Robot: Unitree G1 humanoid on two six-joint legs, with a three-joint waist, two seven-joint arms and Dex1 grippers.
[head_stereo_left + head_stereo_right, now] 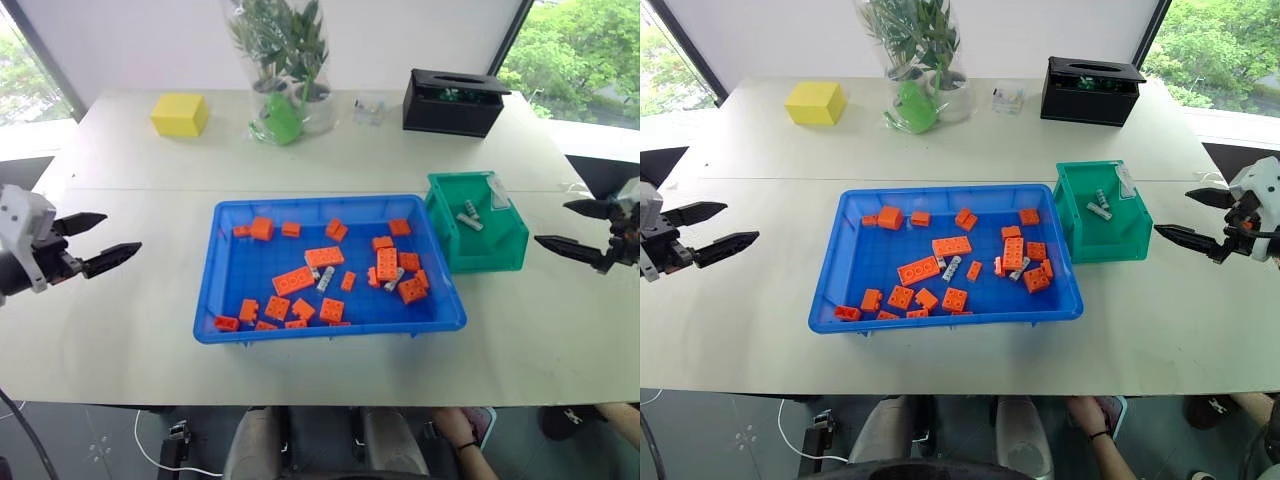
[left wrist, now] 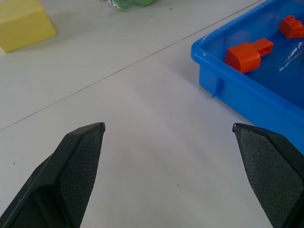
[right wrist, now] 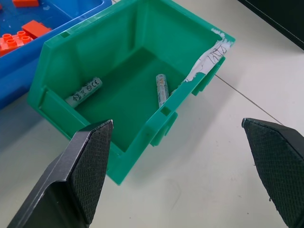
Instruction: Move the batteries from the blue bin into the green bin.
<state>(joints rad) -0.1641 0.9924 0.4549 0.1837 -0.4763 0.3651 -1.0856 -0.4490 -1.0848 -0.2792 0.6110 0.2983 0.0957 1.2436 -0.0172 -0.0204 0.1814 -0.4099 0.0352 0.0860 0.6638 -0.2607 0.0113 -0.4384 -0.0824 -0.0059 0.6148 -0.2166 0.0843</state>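
While both arms hang out to the sides of the white bench (image 1: 130, 330), neither pincer touches anything. Left pincer (image 1: 100, 242): fingers spread wide apart, empty, over bare bench well to the left of the blue bin (image 1: 225, 300). Its wrist view shows the two black fingertips (image 2: 80, 161) far apart, with a corner of the blue bin and an orange brick (image 2: 247, 53) beyond them. Right pincer (image 1: 578, 228): fingers likewise wide apart, empty, to the right of the green bin (image 1: 500, 250), pointing toward it but clear of its wall.

Blue bin sits mid-bench, long side facing the robot. Contents: many orange bricks (image 1: 293, 281) scattered over the floor of the tray, plus batteries among them. One battery (image 1: 326, 278) lies near the tray's centre beside a long brick; another (image 1: 396, 279) lies toward the right end, tucked against a cluster of bricks. Whether more are hidden under the bricks, cannot tell.

Green bin stands just beside the right end of the blue bin, toward the far corner, almost touching it. Two batteries (image 3: 84, 91) lie on its floor, apart from each other, the second (image 3: 162, 88) nearer the taped wall. A white paper label (image 3: 209, 59) is stuck over one rim.

Far side of bench: yellow block (image 1: 180, 114) on the left, potted plant in clear wrap (image 1: 285, 60) at centre, black box (image 1: 452, 101) on the right.
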